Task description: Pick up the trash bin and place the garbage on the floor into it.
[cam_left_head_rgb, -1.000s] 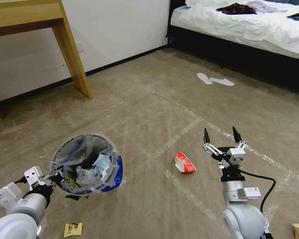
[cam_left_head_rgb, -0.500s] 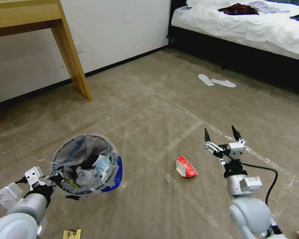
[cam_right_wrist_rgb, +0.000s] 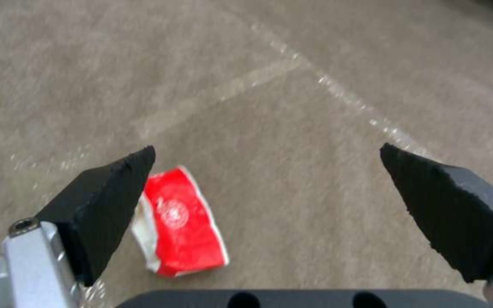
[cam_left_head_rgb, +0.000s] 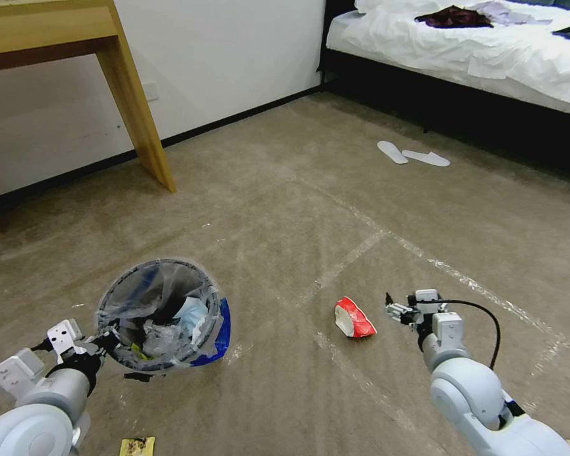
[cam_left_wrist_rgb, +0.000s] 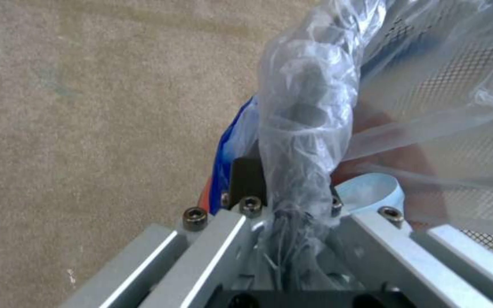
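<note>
My left gripper [cam_left_head_rgb: 104, 339] is shut on the near rim of the trash bin [cam_left_head_rgb: 161, 313], a small round bin lined with crinkled clear plastic and marked with a blue patch, held just above the floor [cam_left_head_rgb: 285, 209]. The left wrist view shows that gripper [cam_left_wrist_rgb: 283, 201] pinching the liner and rim of the trash bin [cam_left_wrist_rgb: 429, 107]. Some garbage [cam_left_head_rgb: 171, 323] lies inside. A red-white crushed carton [cam_left_head_rgb: 354, 318] lies on the carpet. My right gripper [cam_left_head_rgb: 402, 308] hangs low just right of it, tipped down and open. In the right wrist view the carton [cam_right_wrist_rgb: 181, 222] lies beside one finger [cam_right_wrist_rgb: 104, 205] of the gripper [cam_right_wrist_rgb: 266, 149].
A yellow wrapper [cam_left_head_rgb: 136, 445] lies on the carpet at my left arm's base. White slippers [cam_left_head_rgb: 411, 154] lie farther off before the bed [cam_left_head_rgb: 487, 57]. A wooden desk leg [cam_left_head_rgb: 136, 101] stands at the back left. Tape strips [cam_left_head_rgb: 354, 253] cross the carpet.
My right arm has dropped and tipped its open gripper down toward the carpet, just right of the carton. The bin and left gripper have stayed put.
</note>
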